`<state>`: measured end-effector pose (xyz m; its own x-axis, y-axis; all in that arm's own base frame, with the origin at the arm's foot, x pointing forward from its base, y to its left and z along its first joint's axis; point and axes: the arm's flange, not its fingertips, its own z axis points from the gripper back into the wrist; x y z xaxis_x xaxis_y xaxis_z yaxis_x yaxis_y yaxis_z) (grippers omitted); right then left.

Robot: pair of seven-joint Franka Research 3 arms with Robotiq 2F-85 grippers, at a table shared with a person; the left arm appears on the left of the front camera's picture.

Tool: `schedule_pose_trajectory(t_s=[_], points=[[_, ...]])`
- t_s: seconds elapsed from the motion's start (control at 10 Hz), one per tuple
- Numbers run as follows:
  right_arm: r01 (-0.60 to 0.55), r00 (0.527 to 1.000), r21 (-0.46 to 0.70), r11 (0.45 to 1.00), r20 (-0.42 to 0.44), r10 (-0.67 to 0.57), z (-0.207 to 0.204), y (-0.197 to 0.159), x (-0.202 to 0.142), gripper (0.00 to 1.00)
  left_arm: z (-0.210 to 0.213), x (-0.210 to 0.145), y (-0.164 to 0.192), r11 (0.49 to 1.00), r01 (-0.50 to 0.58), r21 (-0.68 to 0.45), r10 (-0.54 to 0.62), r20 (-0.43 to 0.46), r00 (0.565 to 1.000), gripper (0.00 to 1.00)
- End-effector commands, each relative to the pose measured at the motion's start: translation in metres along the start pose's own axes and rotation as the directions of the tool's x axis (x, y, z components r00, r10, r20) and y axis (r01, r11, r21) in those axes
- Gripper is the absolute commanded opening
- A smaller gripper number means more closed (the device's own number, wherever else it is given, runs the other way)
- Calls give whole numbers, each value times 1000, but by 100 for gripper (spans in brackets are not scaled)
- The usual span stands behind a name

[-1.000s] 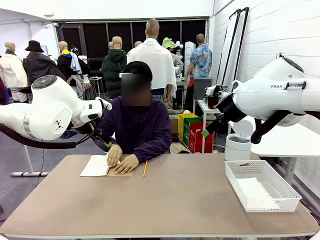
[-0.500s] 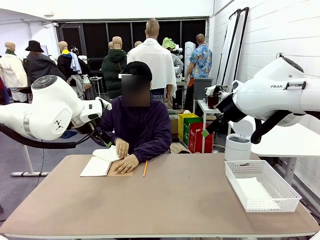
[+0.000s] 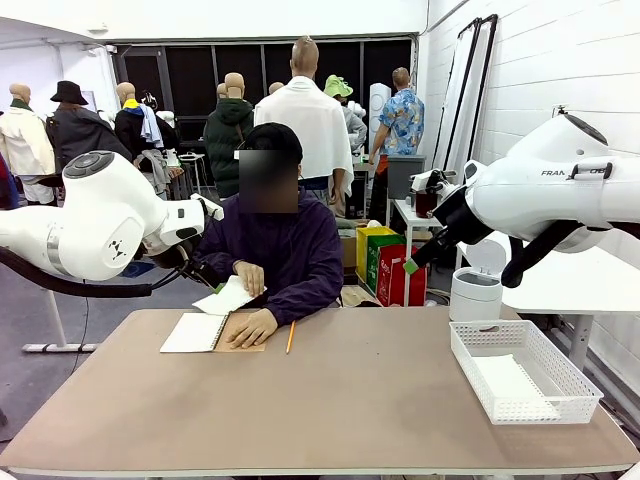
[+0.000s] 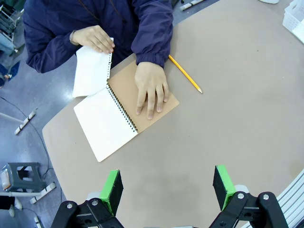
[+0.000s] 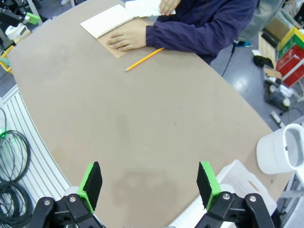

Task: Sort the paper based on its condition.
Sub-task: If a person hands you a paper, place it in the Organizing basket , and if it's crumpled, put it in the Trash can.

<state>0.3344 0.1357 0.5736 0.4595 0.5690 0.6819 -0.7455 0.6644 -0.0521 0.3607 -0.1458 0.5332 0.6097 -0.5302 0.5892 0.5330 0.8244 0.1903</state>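
Note:
A person at the far side lifts a white sheet of paper (image 3: pixel 228 297) off an open spiral notebook (image 3: pixel 193 333), one hand on the sheet and the other pressing the brown cover. In the left wrist view the paper (image 4: pixel 90 71) hangs at the spiral edge of the notebook (image 4: pixel 107 124). Another sheet of paper (image 3: pixel 508 380) lies in the white mesh basket (image 3: pixel 470 355). My left gripper (image 4: pixel 166 187) is open, high above the table near the notebook. The right gripper (image 5: pixel 149 187) is open too, high over bare tabletop, with the paper (image 5: pixel 142 5) far off.
A yellow pencil (image 3: pixel 290 337) lies right of the notebook, seen also as the pencil (image 4: pixel 185 73) in the left wrist view. A white bin (image 3: pixel 475 295) stands on the table's back right corner. The basket sits at the front right corner.
The person's hand has raised the sheet from the notebook, up and toward the right. Neither arm has moved.

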Motion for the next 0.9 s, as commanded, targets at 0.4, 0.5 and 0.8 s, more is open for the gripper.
schedule_pose_trajectory(t_s=[0.4, 0.5, 0.8], points=[[1, 1000, -3, 1000, -3, -1, 0, 0, 0, 100, -1, 1, 1, 1000, -3, -1, 3, -3, 1000, 100], [1, 1000, -3, 1000, -3, -1, 0, 0, 0, 100, -1, 1, 1, 1000, -3, -1, 3, -3, 1000, 100], [1, 1000, -3, 1000, -3, -1, 0, 0, 0, 100, -1, 1, 1, 1000, -3, -1, 3, -3, 1000, 100]])
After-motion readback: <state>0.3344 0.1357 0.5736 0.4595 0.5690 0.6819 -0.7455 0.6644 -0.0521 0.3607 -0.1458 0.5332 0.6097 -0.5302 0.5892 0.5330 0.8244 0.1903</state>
